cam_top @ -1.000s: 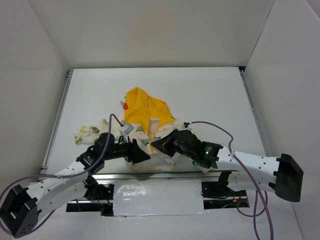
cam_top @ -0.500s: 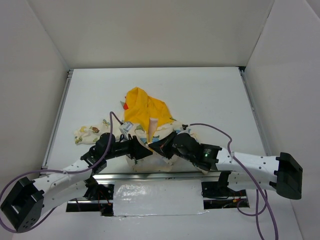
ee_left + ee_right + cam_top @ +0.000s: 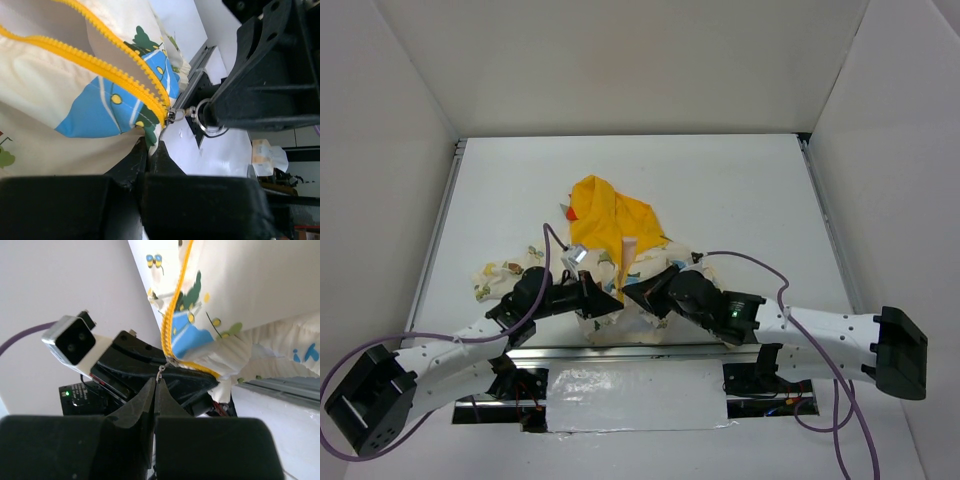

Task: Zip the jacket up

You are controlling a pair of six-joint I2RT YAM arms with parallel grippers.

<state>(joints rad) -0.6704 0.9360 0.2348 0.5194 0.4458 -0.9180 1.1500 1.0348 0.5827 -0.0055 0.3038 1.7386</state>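
I am clamping my left claw (image 3: pixel 150 152) on the hem of the jacket (image 3: pixel 50 125) just beneath the slider (image 3: pixel 171 116), my right claw (image 3: pixel 156 387) pinching the pull (image 3: pixel 160 371), and nearly the whole zip (image 3: pixel 115 75) beyond is lying unjoined.

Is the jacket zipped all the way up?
No, the two yellow rows of teeth on the jacket spread wide apart from the zipper slider.

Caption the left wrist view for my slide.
Left end effector pinches jacket hem; right end effector holds the zipper pull.
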